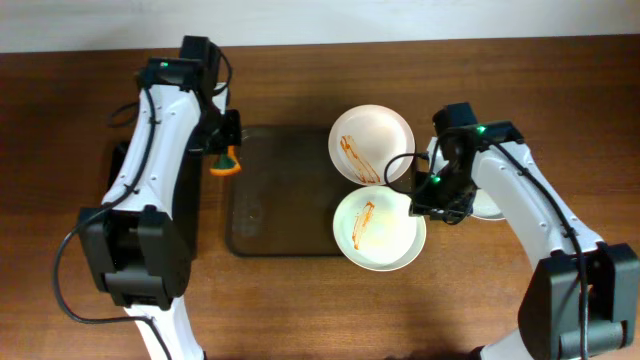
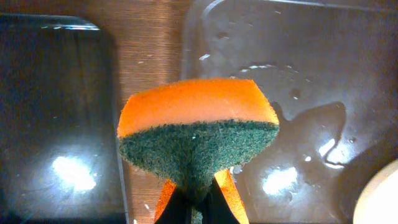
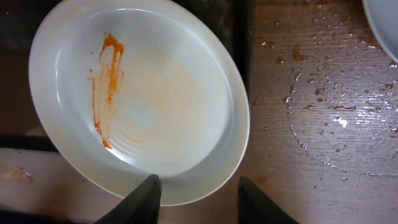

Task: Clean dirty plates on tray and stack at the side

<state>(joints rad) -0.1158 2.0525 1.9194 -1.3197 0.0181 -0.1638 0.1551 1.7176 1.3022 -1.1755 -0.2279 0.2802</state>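
Two white plates with orange-red sauce streaks sit at the right end of the brownish tray (image 1: pixel 275 200): a far plate (image 1: pixel 372 145) and a near plate (image 1: pixel 378 228), which overhangs the tray's right rim. A third white plate (image 1: pixel 492 207) lies on the table to the right, mostly hidden by the right arm. My right gripper (image 1: pixel 428 205) is open at the near plate's right edge. In the right wrist view the gripper (image 3: pixel 199 193) straddles the rim of that plate (image 3: pixel 143 99). My left gripper (image 2: pixel 198 202) is shut on an orange and green sponge (image 2: pixel 199 118), held over the tray's left edge (image 1: pixel 225 160).
A black tray (image 2: pixel 56 112) lies left of the brownish tray (image 2: pixel 298 93), with a strip of wooden table between them. The table to the right of the near plate is wet with droplets (image 3: pixel 336 112). The third plate's edge shows in the right wrist view (image 3: pixel 382 18).
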